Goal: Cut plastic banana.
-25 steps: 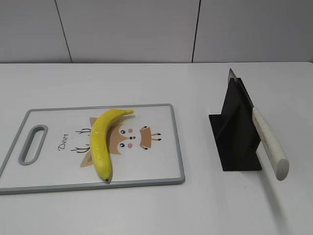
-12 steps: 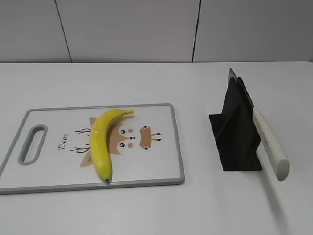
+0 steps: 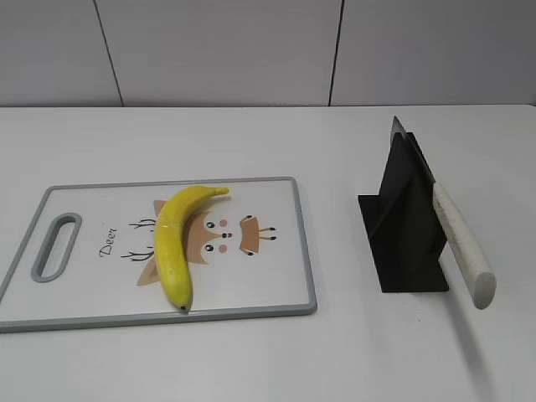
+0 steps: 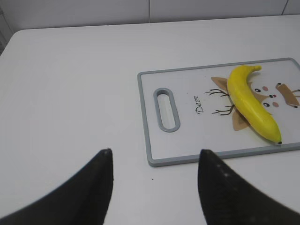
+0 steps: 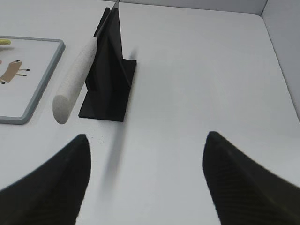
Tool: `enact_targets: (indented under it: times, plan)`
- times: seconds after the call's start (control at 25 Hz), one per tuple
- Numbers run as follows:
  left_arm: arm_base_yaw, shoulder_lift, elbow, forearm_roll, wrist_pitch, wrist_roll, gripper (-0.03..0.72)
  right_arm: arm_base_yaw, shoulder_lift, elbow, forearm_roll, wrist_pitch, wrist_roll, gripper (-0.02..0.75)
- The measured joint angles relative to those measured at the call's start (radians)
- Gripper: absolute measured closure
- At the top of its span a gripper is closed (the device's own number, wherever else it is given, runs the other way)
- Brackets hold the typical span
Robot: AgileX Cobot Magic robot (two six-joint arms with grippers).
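Your grippers, banana and knife stand, near to far.
Left gripper [image 4: 154,180] and right gripper [image 5: 146,176] hover spread, empty, over bare table [image 3: 352,352]; plastic banana [image 3: 174,243] lies on the cutting board [image 3: 285,251] by its near edge; rightward, the knife [image 3: 456,243] rests in its black stand [image 3: 402,226].

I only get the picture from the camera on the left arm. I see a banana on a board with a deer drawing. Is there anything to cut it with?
Observer: Yes, a knife with a pale speckled handle sits in a black stand, on the table to the right of the cutting board.
Operator: Is the other arm holding it?
Observer: No. The right wrist view shows the right gripper open over bare table, short of the stand.
Operator: Which way does the handle point?
Observer: It sticks out from the stand toward the front table edge, angled downward.
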Motion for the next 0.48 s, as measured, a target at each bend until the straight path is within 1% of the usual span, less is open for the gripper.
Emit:
enact_targets:
  times: [0.48]
  plan:
    - [0.0,0.0,0.0,0.001,0.0,-0.001,0.136,0.0,0.0,0.0,0.0,0.0,0.0,0.153]
